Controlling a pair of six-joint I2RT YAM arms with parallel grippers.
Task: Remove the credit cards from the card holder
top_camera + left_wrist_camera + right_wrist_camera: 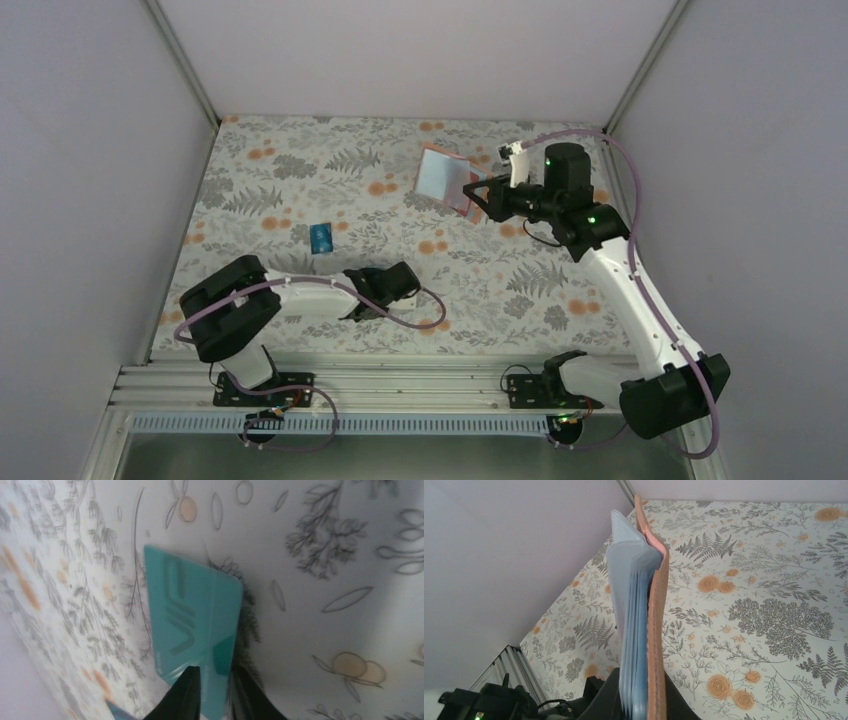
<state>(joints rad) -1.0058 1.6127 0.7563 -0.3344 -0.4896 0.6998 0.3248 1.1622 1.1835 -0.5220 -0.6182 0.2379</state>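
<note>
My right gripper [480, 197] is shut on the card holder [447, 178], a tan leather cover with clear plastic sleeves, and holds it up at the back of the table. In the right wrist view the holder [657, 630] stands edge-on between the fingers of my right gripper [646, 702], sleeves [631, 605] fanned to the left. My left gripper [215, 692] is slightly open and opening, just above a teal-green card marked VIP [192, 610] that lies on the table. In the top view my left gripper [360, 305] is low near the front and hides that card. A blue card [321, 238] lies flat on the table.
The table [300, 180] has a floral cloth and is walled at the back and both sides. A metal rail [400, 385] runs along the near edge by the arm bases. A blue corner [119, 711] shows at the lower left of the left wrist view.
</note>
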